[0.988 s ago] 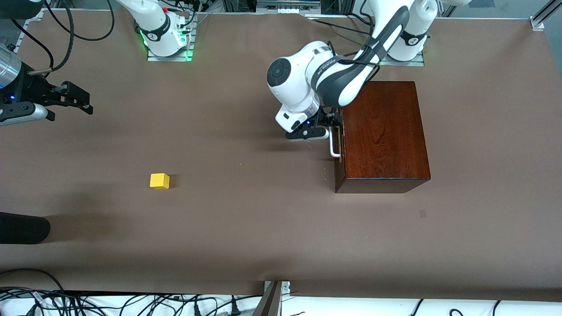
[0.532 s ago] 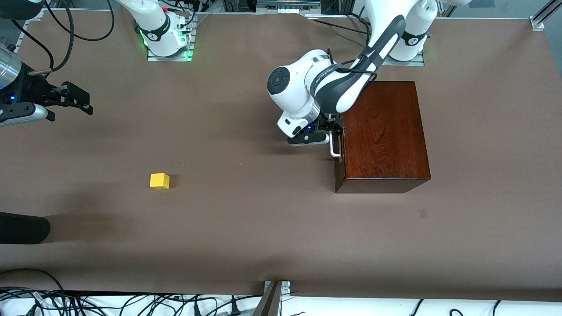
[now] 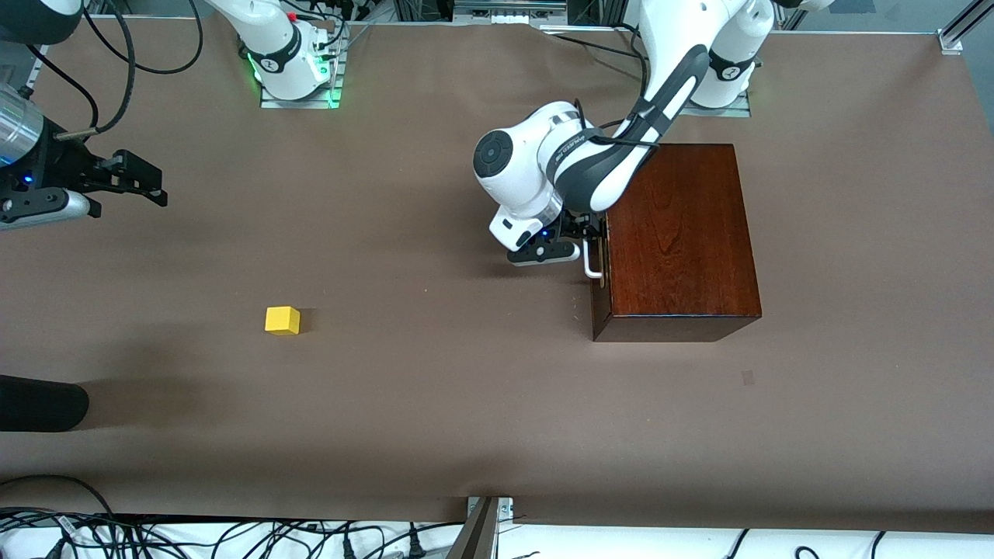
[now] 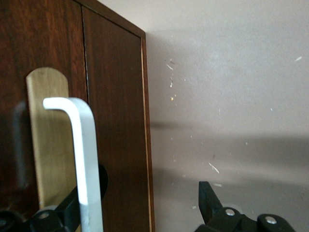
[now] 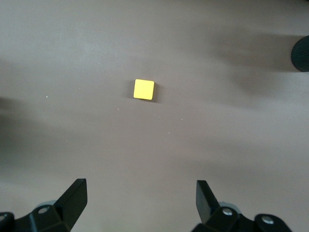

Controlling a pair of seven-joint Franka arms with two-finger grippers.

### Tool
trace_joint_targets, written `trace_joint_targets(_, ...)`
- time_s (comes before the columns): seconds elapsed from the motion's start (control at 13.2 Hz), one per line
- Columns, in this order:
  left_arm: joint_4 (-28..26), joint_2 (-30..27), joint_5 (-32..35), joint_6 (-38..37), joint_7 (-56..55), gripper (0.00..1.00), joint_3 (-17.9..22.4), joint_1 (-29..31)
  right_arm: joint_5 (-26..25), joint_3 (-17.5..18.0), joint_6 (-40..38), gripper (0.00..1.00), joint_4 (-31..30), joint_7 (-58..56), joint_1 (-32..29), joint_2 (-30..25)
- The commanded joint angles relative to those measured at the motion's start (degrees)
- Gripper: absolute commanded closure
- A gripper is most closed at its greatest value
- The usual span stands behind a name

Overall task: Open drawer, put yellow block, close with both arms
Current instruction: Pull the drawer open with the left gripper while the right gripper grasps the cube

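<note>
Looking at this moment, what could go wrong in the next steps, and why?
1. The left gripper is at the drawer's white handle with its jaws open and only one finger seen past the bar. If it pulls now it may slip off, leaving the drawer shut.
2. A hard pull might drag the whole wooden box.
3. The right gripper hangs open over bare table, off the yellow block; it must line up first.

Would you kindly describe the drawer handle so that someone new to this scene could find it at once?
Start at the dark mahogany box at the left arm's end of the brown table. On its front face, which looks toward the right arm's end, is a white U-shaped bar handle with the left gripper at it. It is the only white part on the box.
</note>
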Motion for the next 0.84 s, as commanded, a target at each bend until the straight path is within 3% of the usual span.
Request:
trace_joint_targets(0.0, 1.6, 1.8, 2.2, 0.5, -2.6, 0.0, 0.1, -0.5, -0.7, 0.3, 0.5, 0.0, 1.5, -0.7, -0.5, 2.4)
trace_joint_targets(0.38, 2.3, 2.1, 1.3, 1.2, -6.0, 0.0, -0.3, -0.7, -6.3, 0.3, 1.8, 0.0, 1.5, -0.7, -0.1, 9.0)
trace_joint_targets(0.76, 3.9, 3.2, 0.3, 3.7, -10.2, 0.0, -0.4, -3.3, -2.0, 0.3, 14.0, 0.0, 1.5, 0.3, -1.2, 21.2)
